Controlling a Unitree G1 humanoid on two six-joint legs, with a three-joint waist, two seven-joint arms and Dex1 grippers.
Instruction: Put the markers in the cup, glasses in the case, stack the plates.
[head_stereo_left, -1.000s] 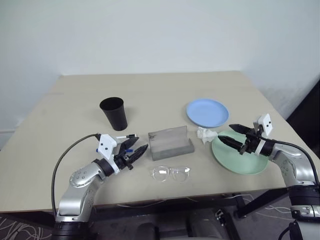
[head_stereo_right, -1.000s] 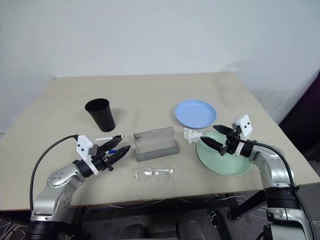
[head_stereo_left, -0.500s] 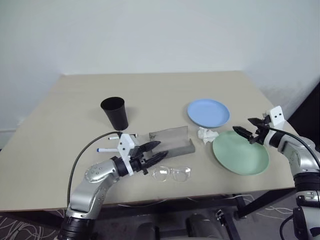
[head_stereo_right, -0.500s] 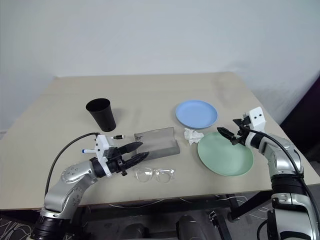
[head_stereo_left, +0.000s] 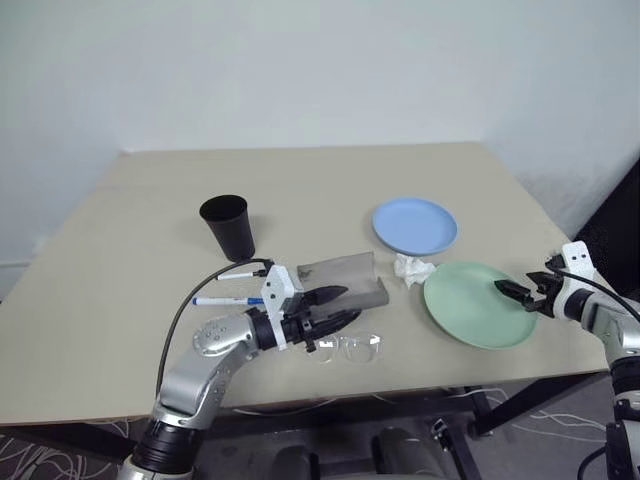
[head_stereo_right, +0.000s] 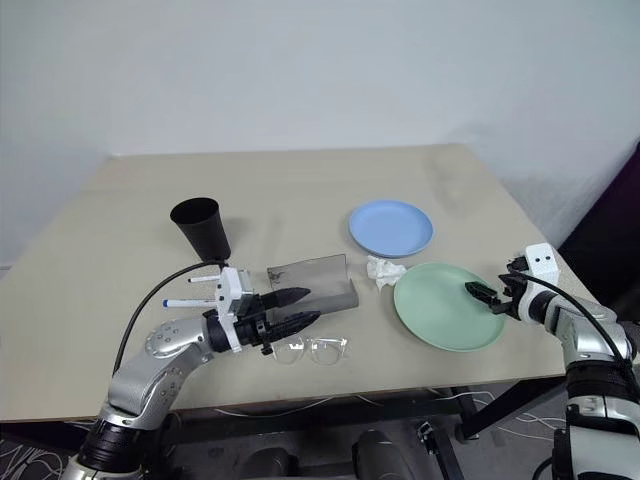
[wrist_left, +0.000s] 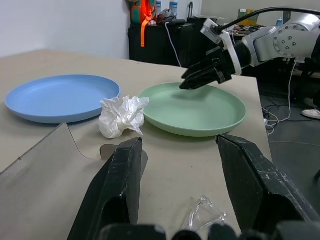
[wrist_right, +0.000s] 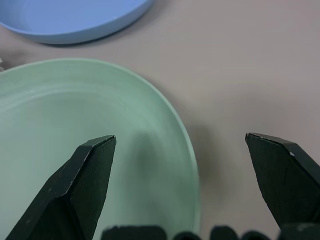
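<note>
Now the right claw (head_stereo_right: 487, 297), fingers apart, hovers over the pale mint green round plastic plate's (head_stereo_right: 440, 310) right rim; the left claw (head_stereo_right: 290, 308), also apart, sits by the grey felt-like rectangular case (head_stereo_right: 315, 283).

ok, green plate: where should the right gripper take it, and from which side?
Probably the raised rim on the green plate's outer right edge, coming in from the table's right side. It lies flat, and the right gripper is open there, one finger over the plate and one outside.
</note>
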